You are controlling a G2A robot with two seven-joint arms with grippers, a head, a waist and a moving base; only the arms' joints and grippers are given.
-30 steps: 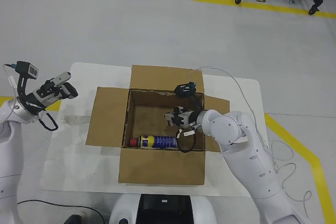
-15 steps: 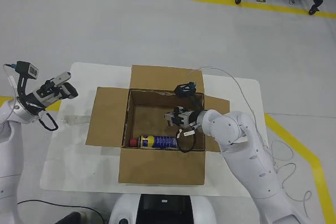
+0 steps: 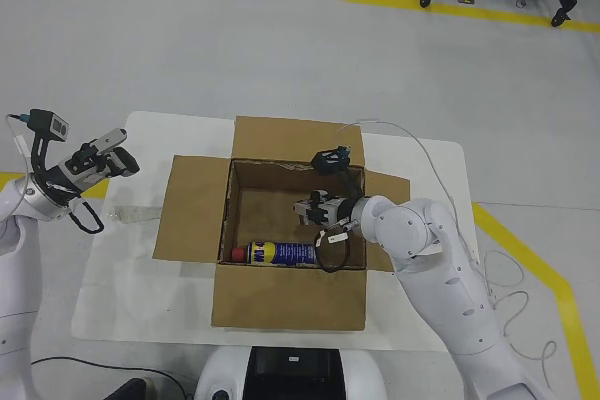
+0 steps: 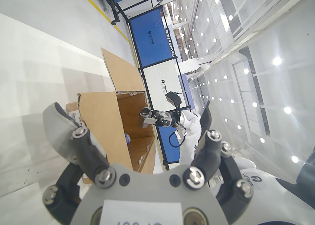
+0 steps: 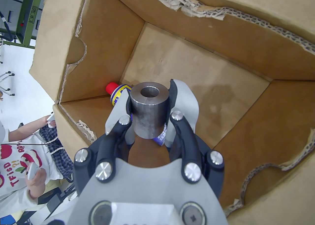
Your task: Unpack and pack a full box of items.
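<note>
Stillness — right gripper round maybe-steel cylinder

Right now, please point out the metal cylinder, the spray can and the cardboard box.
metal cylinder (image 5: 149,112): right wrist view, on its grey side wall.
spray can (image 3: 278,253): top view, on its label.
cardboard box (image 3: 295,138): top view, on the far flap.

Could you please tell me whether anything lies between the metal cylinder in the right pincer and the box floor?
Nothing visible does: from the top view, the box floor under the metal cylinder in the right pincer looks bare. The spray can lies along the near wall, clear of that spot.
</note>
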